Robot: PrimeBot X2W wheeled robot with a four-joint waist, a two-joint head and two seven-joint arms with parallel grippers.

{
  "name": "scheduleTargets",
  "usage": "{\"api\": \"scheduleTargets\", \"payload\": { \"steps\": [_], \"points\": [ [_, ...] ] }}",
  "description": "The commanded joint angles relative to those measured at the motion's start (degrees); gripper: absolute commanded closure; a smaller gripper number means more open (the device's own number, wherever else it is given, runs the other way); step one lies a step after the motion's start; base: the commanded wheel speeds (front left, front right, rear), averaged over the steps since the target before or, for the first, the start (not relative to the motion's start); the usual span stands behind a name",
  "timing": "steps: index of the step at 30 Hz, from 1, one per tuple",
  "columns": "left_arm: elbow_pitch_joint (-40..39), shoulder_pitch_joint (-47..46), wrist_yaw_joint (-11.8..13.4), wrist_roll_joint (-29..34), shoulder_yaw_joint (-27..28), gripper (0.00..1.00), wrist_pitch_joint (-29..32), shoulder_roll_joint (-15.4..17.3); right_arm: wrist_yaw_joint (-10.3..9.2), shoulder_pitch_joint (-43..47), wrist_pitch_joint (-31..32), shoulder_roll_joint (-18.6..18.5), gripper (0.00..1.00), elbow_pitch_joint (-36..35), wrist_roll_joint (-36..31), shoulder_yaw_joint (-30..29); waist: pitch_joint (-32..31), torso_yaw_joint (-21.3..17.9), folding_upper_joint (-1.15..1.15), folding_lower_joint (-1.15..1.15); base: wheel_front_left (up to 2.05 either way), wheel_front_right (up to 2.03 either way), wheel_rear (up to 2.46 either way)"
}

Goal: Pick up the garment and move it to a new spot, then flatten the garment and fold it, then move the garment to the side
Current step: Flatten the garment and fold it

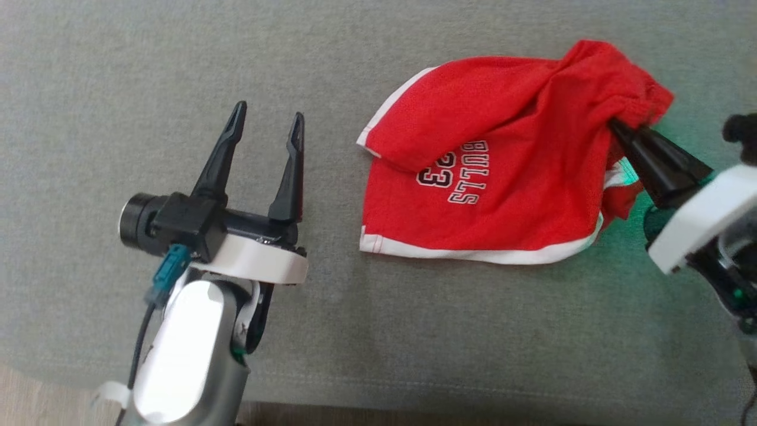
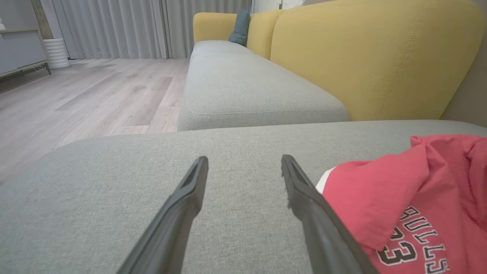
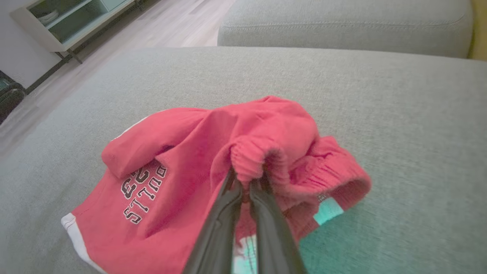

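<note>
Garment: red mesh basketball shorts (image 1: 491,177) with white trim along the hems and a black-and-white "BULLS 23" print.
Where it lies: on the grey woven sofa seat cushion (image 1: 118,71), right of the middle in the head view.
Long axis: runs left to right across the head view, roughly along the cushion's near edge.
Which way it points: the elastic waistband is at the right end and the two leg hems are at the left end.
Print: reads sideways in the head view, with the letters running towards the near edge.
Lie of the cloth: rumpled. The far leg is folded over towards the near one and covers part of the number. The waistband end is gathered into a raised bunch.
Right gripper (image 3: 246,182): its jaws are clenched on the bunched waistband, with the elastic puckered around the tips.
Left gripper (image 1: 269,112): its jaws are spread apart with nothing between them. It is left of the leg hems, apart from the cloth, with the fingers pointing away from the near edge.
Light: a teal-green glow (image 3: 342,236) falls on the cushion beside the waistband.
Background: a mustard-yellow sofa backrest (image 2: 373,57) and a pale wooden floor (image 2: 95,95) in the left wrist view.
</note>
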Motion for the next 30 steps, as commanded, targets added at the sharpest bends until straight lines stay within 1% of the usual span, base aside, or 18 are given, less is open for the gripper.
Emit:
{"api": "scheduleTargets", "payload": {
  "steps": [1,5,6,7,8,13,14,15,18,20,25,30],
  "points": [
    [-1.94,-1.32,0.09,-0.42,1.12,0.0,-0.29,0.33,-0.05,-1.77,-1.19,-0.6,1.0,0.1,0.6,1.64,1.04,0.98,0.0,0.0,0.0,0.0,0.0],
    [-1.73,-1.35,0.36,-0.52,1.05,0.0,-0.29,0.28,-0.05,-4.04,-3.97,-0.65,1.0,4.45,0.94,3.72,1.11,0.92,0.0,0.0,0.0,0.0,0.0],
    [-1.69,-1.28,0.41,-0.48,1.14,0.0,-0.29,0.28,-0.05,-4.27,-5.05,-0.54,0.71,5.27,0.87,4.0,0.99,0.73,0.0,0.0,0.0,0.0,0.0],
    [-1.63,-1.18,0.48,-0.41,1.28,0.0,-0.29,0.27,-0.05,-4.31,-6.13,-0.43,0.24,6.02,0.7,4.32,0.79,0.45,0.0,0.0,0.0,0.0,0.0],
    [-1.57,-1.03,0.56,-0.3,1.43,0.0,-0.29,0.27,-0.05,-4.18,-7.15,-0.26,0.0,6.71,0.56,4.57,0.54,0.09,0.0,0.0,0.0,0.0,0.0],
    [-1.01,-0.11,0.42,0.23,2.26,0.0,-0.29,0.43,-0.05,-1.59,-15.66,1.44,0.0,8.33,-1.1,4.3,-1.41,-2.0,0.0,0.0,0.0,0.0,0.0],
    [-1.01,-0.11,0.42,0.23,2.26,0.0,-0.29,0.43,-0.05,-1.59,-15.66,1.44,0.0,8.33,-1.1,4.3,-1.41,-2.0,0.0,0.0,0.0,0.0,0.0],
    [-0.88,0.09,0.34,0.25,2.37,0.0,-0.29,0.44,-0.05,-0.59,-17.47,1.77,0.0,8.48,-1.42,4.09,-1.92,-2.38,0.0,0.0,0.0,0.0,0.0],
    [-0.69,0.82,0.28,0.36,2.78,0.0,-0.29,0.49,-0.05,2.58,-23.24,3.11,0.0,8.5,-2.83,2.58,-3.5,-3.73,0.0,0.0,0.0,0.0,0.0],
    [-0.59,1.43,0.28,0.47,3.12,0.0,-0.29,0.69,-0.05,4.49,-26.02,4.1,0.0,8.56,-4.21,1.24,-4.41,-4.72,0.0,0.0,0.0,0.0,0.0],
    [-0.56,3.12,0.32,0.69,4.01,0.0,-0.29,1.53,-0.05,7.16,-30.57,6.11,0.0,7.47,-8.67,-2.04,-6.3,-6.93,0.0,0.0,0.0,0.0,0.0],
    [-0.62,4.71,0.5,0.74,4.73,0.0,-0.29,2.21,-0.05,8.34,-32.54,7.38,0.0,5.41,-13.73,-3.73,-7.93,-8.38,0.0,0.0,0.0,0.0,0.0]
  ]
}}
